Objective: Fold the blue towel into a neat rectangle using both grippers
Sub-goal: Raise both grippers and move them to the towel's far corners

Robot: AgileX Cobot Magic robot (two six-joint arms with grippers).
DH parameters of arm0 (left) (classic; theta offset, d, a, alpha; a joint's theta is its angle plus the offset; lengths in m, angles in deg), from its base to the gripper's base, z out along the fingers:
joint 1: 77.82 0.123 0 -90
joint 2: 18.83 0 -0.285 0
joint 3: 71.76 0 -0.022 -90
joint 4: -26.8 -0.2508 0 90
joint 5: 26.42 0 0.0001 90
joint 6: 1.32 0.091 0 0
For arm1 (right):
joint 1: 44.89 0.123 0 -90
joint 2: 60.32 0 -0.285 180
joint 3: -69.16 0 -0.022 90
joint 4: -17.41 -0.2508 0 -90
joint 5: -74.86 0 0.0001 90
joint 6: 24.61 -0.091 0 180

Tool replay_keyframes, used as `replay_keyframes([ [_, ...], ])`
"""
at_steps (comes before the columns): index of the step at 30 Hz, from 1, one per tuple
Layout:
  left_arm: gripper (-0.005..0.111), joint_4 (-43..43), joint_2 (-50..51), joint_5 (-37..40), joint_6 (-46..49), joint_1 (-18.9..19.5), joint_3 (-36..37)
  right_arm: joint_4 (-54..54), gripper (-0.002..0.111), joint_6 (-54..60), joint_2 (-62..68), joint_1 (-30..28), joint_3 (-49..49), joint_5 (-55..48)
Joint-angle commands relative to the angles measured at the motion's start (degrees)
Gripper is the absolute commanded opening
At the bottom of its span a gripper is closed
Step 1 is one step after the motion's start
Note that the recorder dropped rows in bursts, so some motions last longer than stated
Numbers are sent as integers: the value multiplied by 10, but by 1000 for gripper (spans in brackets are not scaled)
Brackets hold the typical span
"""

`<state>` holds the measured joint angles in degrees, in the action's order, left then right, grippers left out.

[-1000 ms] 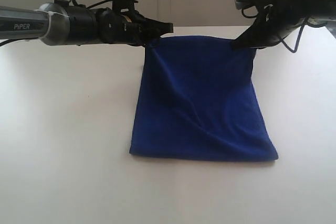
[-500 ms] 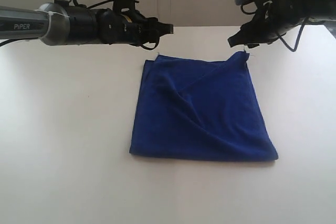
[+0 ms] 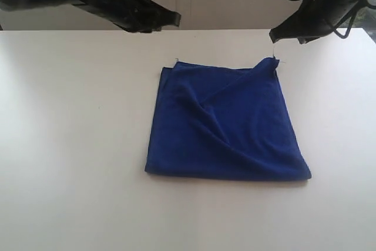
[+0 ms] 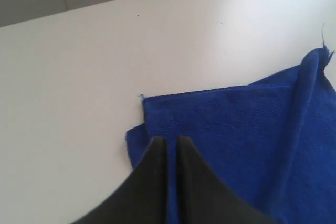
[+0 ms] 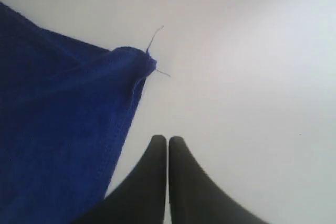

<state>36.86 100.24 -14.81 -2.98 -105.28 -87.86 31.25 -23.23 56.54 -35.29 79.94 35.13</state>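
1. The blue towel (image 3: pixel 226 127) lies flat on the white worktop (image 3: pixel 76 145). It is folded into a rough rectangle, and neither arm touches it.
2. A raised ridge (image 3: pixel 205 116) runs slantwise across the towel's upper layer, from near its far left corner towards its near right corner.
3. At the towel's far left corner the layers do not line up. In the left wrist view a lower layer pokes out past the upper edge of the blue towel (image 4: pixel 247 129).
4. The left gripper (image 3: pixel 174 19) hangs in the air beyond the towel's far left corner and clear of the cloth. Its arm is blurred and cut off by the edge of the exterior view, so no lettering on it can be read.
5. From the wrist, the left gripper (image 4: pixel 170 141) shows its jaws drawn nearly together. Only a thin slit is left between them, and they hold nothing.
6. The right gripper (image 3: pixel 273 35) hovers just beyond the towel's far right corner, above it and apart from it.
7. In its own wrist view the right gripper (image 5: pixel 167 139) has its jaws pressed together, and they are empty.
8. Two loose threads (image 5: pixel 155 40) stick out from that corner of the blue towel (image 5: pixel 52 114). In the exterior view they show only as thin, pale strands.
9. The undersides of the folds are hidden.
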Motion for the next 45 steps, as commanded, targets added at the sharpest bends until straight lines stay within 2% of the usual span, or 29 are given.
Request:
replay_keyframes([
  [1, 0, 5, -29, 37, -2, 47, -2, -38, 0, -2, 8, -13, 22, -44],
  [5, 0, 34, -13, 90, 0, 93, -19, -135, 0, 52, 39, -39, 35, -49],
  [9, 0, 67, 36, 139, 10, 118, -79, -229, 0, 108, 78, -61, 59, -65],
  [14, 0, 192, 128, 181, 117, 124, -192, -262, 0, 124, 104, -62, 68, -58],
  [17, 0, 202, 188, 217, 119, 125, -262, -269, 0, 125, 112, -62, 68, -54],
  [23, 0, 214, 267, 243, 115, 125, -336, -270, 0, 133, 115, -62, 68, -43],
  [27, 0, 262, 300, 229, 138, 134, -354, -275, 0, 134, 116, -62, 68, -37],
  [33, 0, 377, 320, 193, 253, 141, -354, -280, 0, 136, 116, -62, 68, -36],
  [37, 0, 388, 321, 215, 302, 144, -354, -282, 0, 136, 117, -62, 68, -36],
  [41, 0, 388, 321, 233, 300, 159, -354, -296, 0, 138, 139, -60, 68, -36],
  [45, 0, 387, 321, 257, 301, 176, -354, -365, 0, 180, 169, -56, 68, -43],
])
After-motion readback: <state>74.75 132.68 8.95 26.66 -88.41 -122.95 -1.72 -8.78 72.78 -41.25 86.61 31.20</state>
